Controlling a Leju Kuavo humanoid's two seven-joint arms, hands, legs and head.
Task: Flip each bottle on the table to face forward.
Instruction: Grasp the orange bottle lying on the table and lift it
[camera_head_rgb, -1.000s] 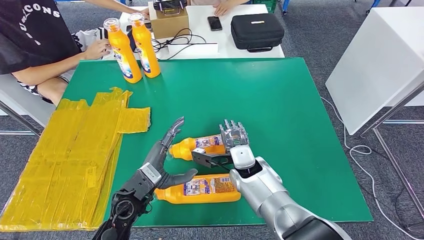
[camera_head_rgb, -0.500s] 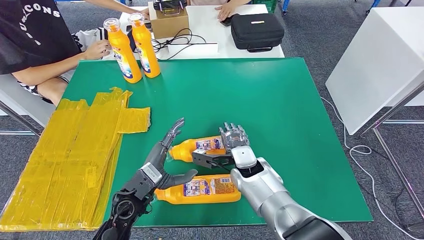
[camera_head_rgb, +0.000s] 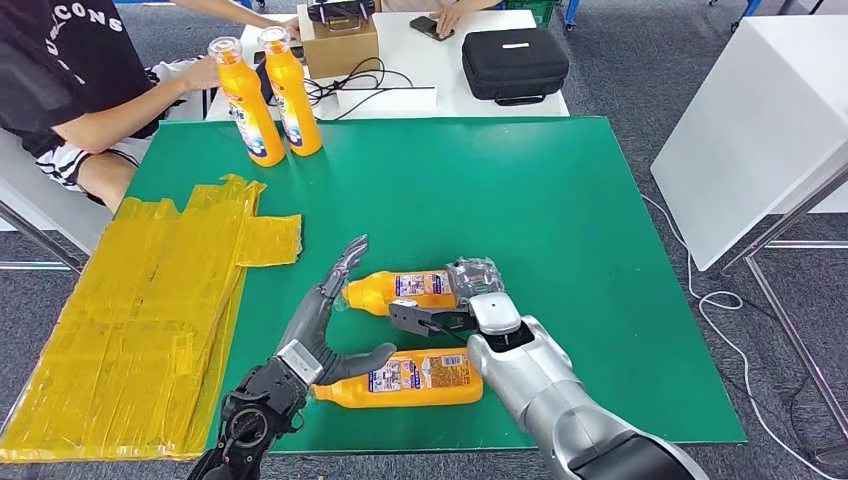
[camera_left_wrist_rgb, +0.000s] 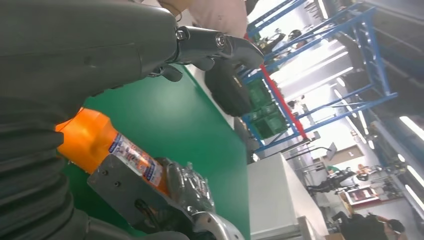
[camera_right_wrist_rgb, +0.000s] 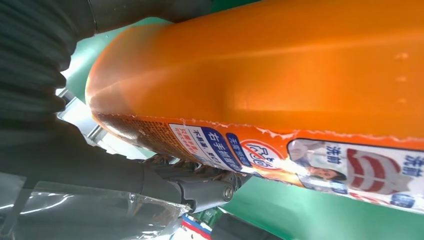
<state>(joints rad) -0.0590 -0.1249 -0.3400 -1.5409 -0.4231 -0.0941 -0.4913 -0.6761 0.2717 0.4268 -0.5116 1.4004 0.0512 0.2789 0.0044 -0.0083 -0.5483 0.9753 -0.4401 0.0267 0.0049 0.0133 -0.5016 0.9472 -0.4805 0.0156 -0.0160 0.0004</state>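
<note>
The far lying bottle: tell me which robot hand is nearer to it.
Right. The right robot hand wraps the base end of the far lying bottle, touching it. The left robot hand sits open beside its cap end, fingertips close, higher than it and the near lying bottle.

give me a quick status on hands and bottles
Right robot hand gripping far lying orange bottle. Left robot hand open beside it. Near lying bottle untouched. Nothing blocking.

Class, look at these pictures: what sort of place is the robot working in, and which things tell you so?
Probably a robot test area in a warehouse-like hall. Tall blue storage racks rise behind the green table; a black equipment case and loose cables sit on a white desk.
</note>
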